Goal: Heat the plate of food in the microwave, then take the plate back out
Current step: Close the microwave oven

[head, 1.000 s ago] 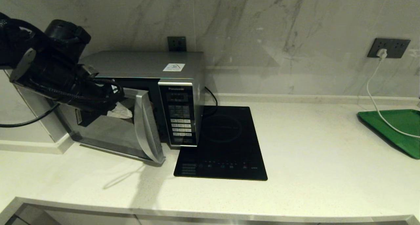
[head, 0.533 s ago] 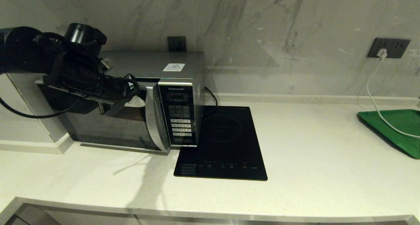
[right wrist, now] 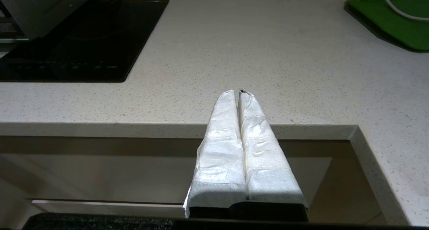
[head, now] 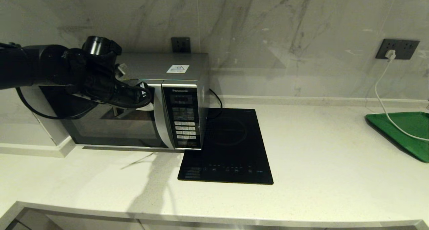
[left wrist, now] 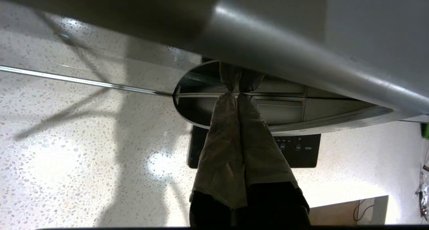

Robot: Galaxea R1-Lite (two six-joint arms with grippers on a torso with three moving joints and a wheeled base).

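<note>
The silver microwave (head: 167, 69) stands at the back left of the counter, its dark glass door (head: 114, 129) flat against the body. My left gripper (head: 149, 101) is shut with nothing in it. Its wrapped fingertips (left wrist: 231, 99) press against the door's upper right part, beside the curved silver handle (head: 161, 122); the wrist view shows them meeting their own reflection there. The plate of food is out of view. My right gripper (right wrist: 238, 92) is shut and empty, hanging just off the counter's front edge.
A flat black induction hob (head: 228, 146) lies right of the microwave, next to the button panel (head: 183, 119). A green tray (head: 405, 132) sits at the far right with a white cable (head: 382, 99) running across it from a wall socket.
The microwave door has swung from half open to fully shut. My left gripper moved right and back with it, pushing on the door.
</note>
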